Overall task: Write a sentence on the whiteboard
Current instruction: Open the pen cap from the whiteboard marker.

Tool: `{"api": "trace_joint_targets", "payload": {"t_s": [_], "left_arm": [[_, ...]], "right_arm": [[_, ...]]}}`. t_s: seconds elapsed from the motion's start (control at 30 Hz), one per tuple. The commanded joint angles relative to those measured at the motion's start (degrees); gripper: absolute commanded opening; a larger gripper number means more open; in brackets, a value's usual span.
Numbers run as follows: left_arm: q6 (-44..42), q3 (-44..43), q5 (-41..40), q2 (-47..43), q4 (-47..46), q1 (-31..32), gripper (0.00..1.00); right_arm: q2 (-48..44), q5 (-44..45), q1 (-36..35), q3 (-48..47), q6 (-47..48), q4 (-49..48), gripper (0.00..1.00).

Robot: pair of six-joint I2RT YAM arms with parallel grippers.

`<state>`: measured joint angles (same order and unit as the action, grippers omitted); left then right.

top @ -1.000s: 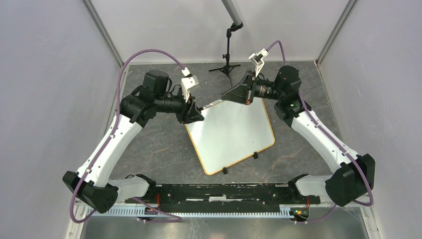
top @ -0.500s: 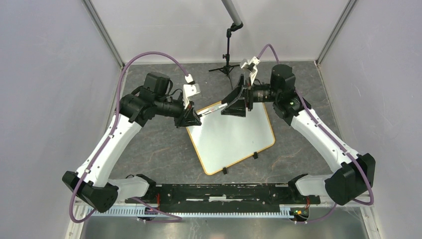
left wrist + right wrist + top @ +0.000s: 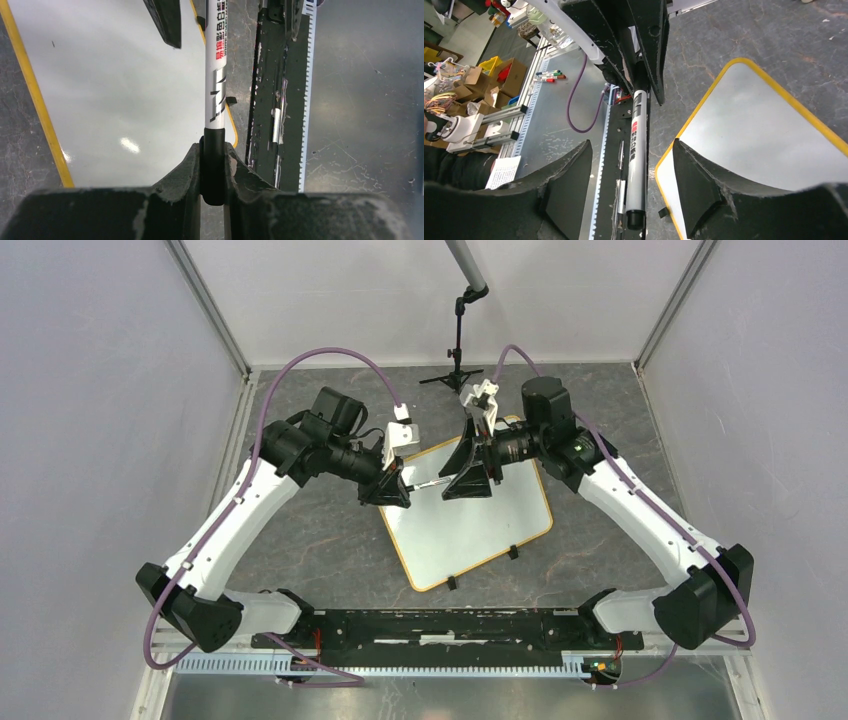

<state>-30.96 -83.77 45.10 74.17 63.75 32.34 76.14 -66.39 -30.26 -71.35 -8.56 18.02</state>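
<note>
Whiteboard (image 3: 470, 525) lies flat on the desk (image 3: 320, 540), and its surface is blank wherever it shows. No writing has begun, so this looks like the preparing step, with the marker (image 3: 216, 75) being readied above the whiteboard's far-left corner.

The left gripper (image 3: 214, 155) is clamped tight on one black end of the marker. The right gripper (image 3: 630, 150) stands wide apart with a finger on either side of the marker's other black end, touching nothing. I judge this to be uncapping or a handover.

The next move probably calls for the right gripper to close squarely on the end between its fingers. After that comes a straight pull along the marker's axis while the left gripper holds firm.

It is hard to tell which black end is the cap, and no tip is visible. In the top view the grippers cover the whiteboard's far-left corner and the marker's ends. The left wrist view cuts off the marker's far end.
</note>
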Motion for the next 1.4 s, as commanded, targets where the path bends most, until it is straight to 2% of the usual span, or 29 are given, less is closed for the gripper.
{"api": "trace_joint_targets", "payload": {"t_s": [0.0,0.33,0.67,0.87,1.07,1.2,1.37], "left_arm": [[1.61,-0.76,0.85,-0.68,-3.35,0.01,0.02],[1.91,0.07,0.69,0.49,-3.14,1.02,0.02],[3.83,-1.4,1.28,1.68,-3.76,1.34,0.03],[4.25,-1.23,1.73,1.68,-4.37,1.5,0.02],[4.78,0.47,1.46,0.74,-5.45,1.57,0.02],[5.28,2.71,0.22,-0.78,-5.93,0.67,0.02],[3.85,5.75,0.77,-4.15,-4.51,-4.01,0.02]], "right_arm": [[-0.19,1.98,-1.28,-2.77,2.06,1.87,0.64],[0.28,4.42,-3.99,-3.55,-0.05,0.05,0.51],[1.51,5.84,-6.74,-3.84,-1.46,-1.37,0.47],[1.82,6.01,-7.0,-4.07,-2.42,-2.3,0.33],[2.04,7.23,-7.01,-4.76,-1.7,-1.77,0.0],[2.26,7.85,-6.08,-5.71,0.06,0.46,0.0],[1.7,7.19,-1.69,-6.9,3.17,4.41,0.0]]}}
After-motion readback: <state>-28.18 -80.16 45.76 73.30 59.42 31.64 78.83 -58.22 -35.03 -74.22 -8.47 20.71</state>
